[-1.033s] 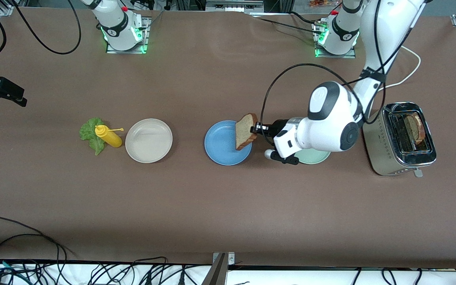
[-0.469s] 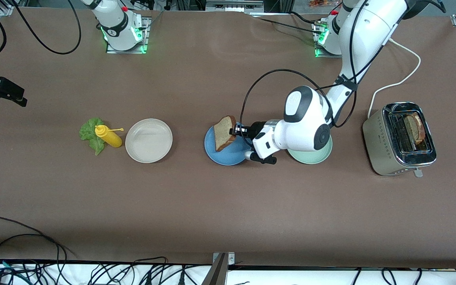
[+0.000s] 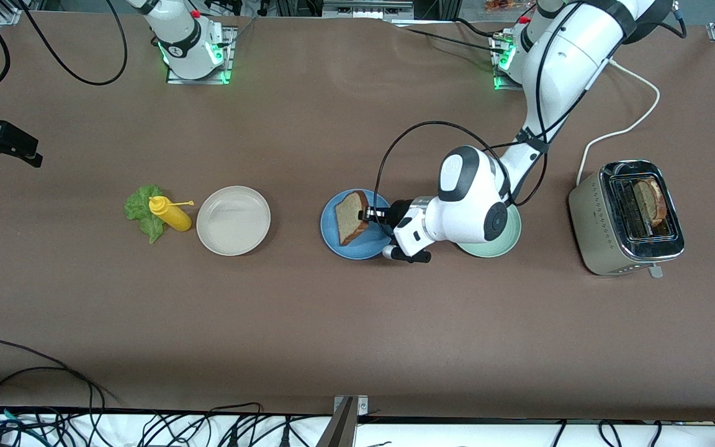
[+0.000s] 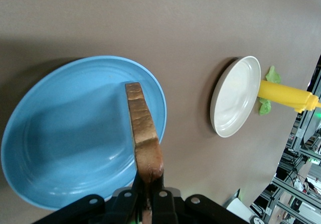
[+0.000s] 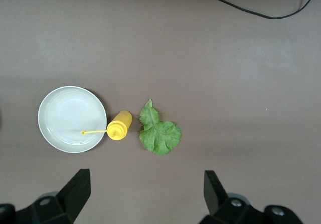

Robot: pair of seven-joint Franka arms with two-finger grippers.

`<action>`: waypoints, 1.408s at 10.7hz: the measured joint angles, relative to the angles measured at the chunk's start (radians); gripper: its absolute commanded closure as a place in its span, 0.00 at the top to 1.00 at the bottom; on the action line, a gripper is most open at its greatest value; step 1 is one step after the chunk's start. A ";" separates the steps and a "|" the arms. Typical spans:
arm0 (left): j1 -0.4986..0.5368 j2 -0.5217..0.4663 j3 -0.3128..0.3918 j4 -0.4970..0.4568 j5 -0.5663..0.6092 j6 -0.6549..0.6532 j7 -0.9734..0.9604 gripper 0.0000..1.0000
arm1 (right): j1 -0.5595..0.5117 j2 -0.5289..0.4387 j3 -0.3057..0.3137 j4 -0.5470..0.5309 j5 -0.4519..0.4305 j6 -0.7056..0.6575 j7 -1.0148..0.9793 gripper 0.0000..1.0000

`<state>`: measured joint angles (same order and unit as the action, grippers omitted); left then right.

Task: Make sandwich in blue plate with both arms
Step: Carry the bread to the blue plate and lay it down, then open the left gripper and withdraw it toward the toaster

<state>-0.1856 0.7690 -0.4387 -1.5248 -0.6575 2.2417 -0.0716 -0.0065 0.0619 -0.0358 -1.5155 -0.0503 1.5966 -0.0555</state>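
The blue plate [image 3: 329, 227] lies mid-table. Over it hangs a brown toast slice [image 3: 351, 217], tilted on edge, with my left gripper [image 3: 370, 215] shut on its crust. In the left wrist view the toast [image 4: 143, 128] stands edge-on above the blue plate [image 4: 65, 133], pinched in the left gripper [image 4: 149, 183]. Whether the slice touches the plate I cannot tell. A second toast slice [image 3: 649, 202] sits in the toaster [image 3: 606, 230]. The lettuce leaf [image 3: 142, 211] lies toward the right arm's end. My right gripper [image 5: 145, 194] hangs open high over the lettuce [image 5: 159, 133].
A yellow squeeze bottle [image 3: 170, 213] lies against the lettuce, beside a beige-white plate [image 3: 233, 220]. A pale green plate [image 3: 499, 244] sits partly under the left arm's wrist. A white cord [image 3: 630, 124] runs from the toaster toward the left arm's base.
The left arm has carried the toast from the plate's edge to over its middle and lowered it. The right gripper has stayed put.
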 measured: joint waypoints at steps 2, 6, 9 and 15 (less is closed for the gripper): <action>-0.003 0.020 0.000 0.002 0.000 0.014 0.000 0.00 | 0.000 0.000 0.000 0.000 0.000 0.000 0.000 1.00; -0.010 0.040 -0.001 0.005 0.000 0.022 0.000 0.30 | 0.000 0.000 0.000 0.000 0.000 0.000 0.000 1.00; -0.011 0.058 -0.001 0.005 0.000 0.024 0.001 1.00 | 0.000 0.000 0.000 0.000 0.000 0.000 0.000 1.00; -0.007 0.062 0.000 0.021 0.149 0.030 0.002 1.00 | 0.000 0.000 0.000 0.000 0.000 0.000 0.000 1.00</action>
<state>-0.1924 0.8311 -0.4388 -1.5040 -0.5088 2.2721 -0.0691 -0.0064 0.0620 -0.0358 -1.5156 -0.0503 1.5963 -0.0555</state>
